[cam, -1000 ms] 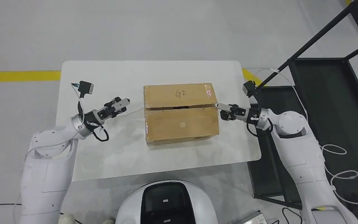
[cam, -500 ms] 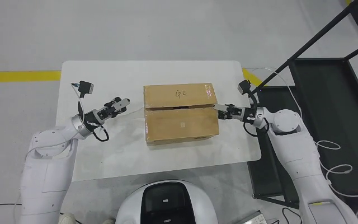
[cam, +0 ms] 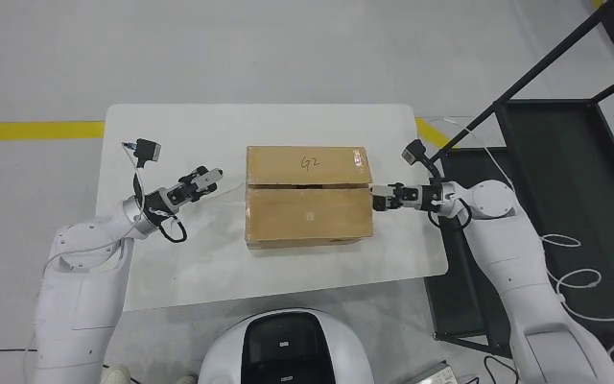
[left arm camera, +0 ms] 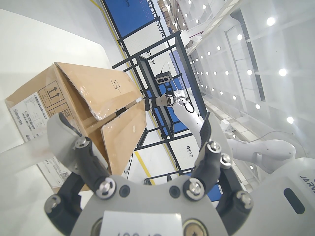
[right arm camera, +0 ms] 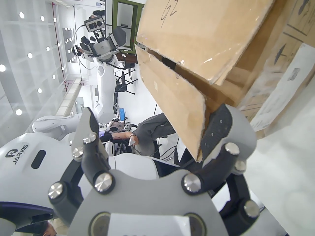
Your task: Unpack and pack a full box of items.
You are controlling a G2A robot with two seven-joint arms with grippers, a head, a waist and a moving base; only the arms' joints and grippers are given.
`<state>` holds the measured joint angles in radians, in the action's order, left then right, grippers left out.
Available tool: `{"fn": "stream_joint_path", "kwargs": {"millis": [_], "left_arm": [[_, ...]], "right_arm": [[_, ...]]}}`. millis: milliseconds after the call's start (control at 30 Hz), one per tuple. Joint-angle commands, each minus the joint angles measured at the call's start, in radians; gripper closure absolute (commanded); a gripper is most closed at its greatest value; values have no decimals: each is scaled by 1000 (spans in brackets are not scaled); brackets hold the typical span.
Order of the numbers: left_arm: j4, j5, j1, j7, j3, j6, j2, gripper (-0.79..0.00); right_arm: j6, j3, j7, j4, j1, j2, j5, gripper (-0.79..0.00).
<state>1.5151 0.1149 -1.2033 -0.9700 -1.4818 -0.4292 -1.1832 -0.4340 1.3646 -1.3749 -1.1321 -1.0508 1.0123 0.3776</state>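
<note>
A brown cardboard box [cam: 307, 197] marked with handwriting stands in the middle of the white table [cam: 192, 259]; its two top flaps meet along a slightly gaping seam. My right gripper [cam: 381, 198] is at the box's right end, open. In the right wrist view the corner of the near flap [right arm camera: 172, 94] lies between the open fingers of my right gripper [right arm camera: 155, 126], against one finger pad [right arm camera: 219, 126]. My left gripper [cam: 211, 178] is open and holds nothing, a short way left of the box. From the left wrist view, my left gripper [left arm camera: 134, 128] faces the box [left arm camera: 73, 94].
A black metal rack [cam: 556, 192] stands just off the table's right edge, close behind my right arm. Bare tabletop lies in front of and behind the box. A yellow floor line [cam: 48, 130] runs past the table's far side.
My right gripper has shifted a little from the seam toward the near flap's corner and its wrist has turned. The near flap's edge has shifted slightly. The left arm has not moved.
</note>
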Motion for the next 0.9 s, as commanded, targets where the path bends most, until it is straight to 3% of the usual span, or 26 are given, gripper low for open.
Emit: {"fn": "stream_joint_path", "kwargs": {"millis": [0, 533, 867], "left_arm": [[0, 0, 0, 0, 0, 0, 0, -785], [0, 0, 0, 0, 0, 0, 0, -785], [0, 0, 0, 0, 0, 0, 0, -785]], "right_arm": [[-1, -22, -10, 17, 20, 3, 19, -785], [-38, -156, 26, 109, 103, 3, 62, -785], [-21, -179, 10, 37, 84, -20, 139, -785]]}}
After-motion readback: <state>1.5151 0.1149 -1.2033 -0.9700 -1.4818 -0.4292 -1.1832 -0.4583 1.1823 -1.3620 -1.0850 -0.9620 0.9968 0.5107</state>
